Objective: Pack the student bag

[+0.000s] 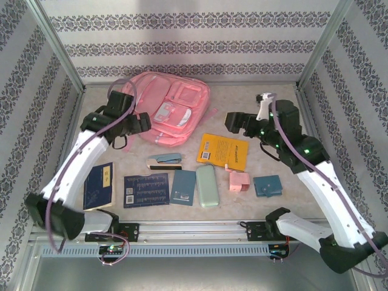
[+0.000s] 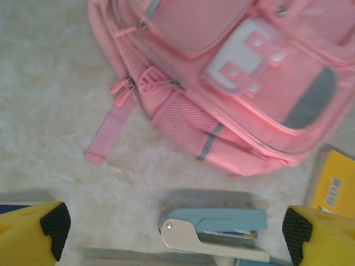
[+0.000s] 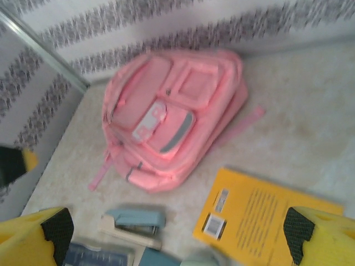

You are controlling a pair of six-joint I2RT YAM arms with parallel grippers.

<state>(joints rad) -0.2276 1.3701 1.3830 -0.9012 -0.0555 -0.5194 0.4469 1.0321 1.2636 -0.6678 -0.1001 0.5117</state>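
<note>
**Top external.** The student bag (image 1: 173, 106) lies front-up at the far side of the table, and its pockets appear zipped. The left gripper (image 1: 145, 123) hovers wide open at the bag's near-left corner. The right gripper (image 1: 233, 123), also wide open, holds nothing and stands apart to the bag's right. The stapler (image 1: 165, 160) and yellow book (image 1: 224, 150) lie loose just in front of the bag, with further books and cases beyond them. Judgement: nothing is packed yet. The next move calls for opening a compartment, or for a first pick.

**Left wrist.** The fingers (image 2: 52, 224) are spread wide and empty. The zip pulls (image 2: 125, 88) are at the bag's side seam. The bag is cut off at the top and right, and its main opening is not visible.

**Right wrist.** The picture is blurred. The jaws are wide and empty, and the bag's zip state is unreadable.
</note>
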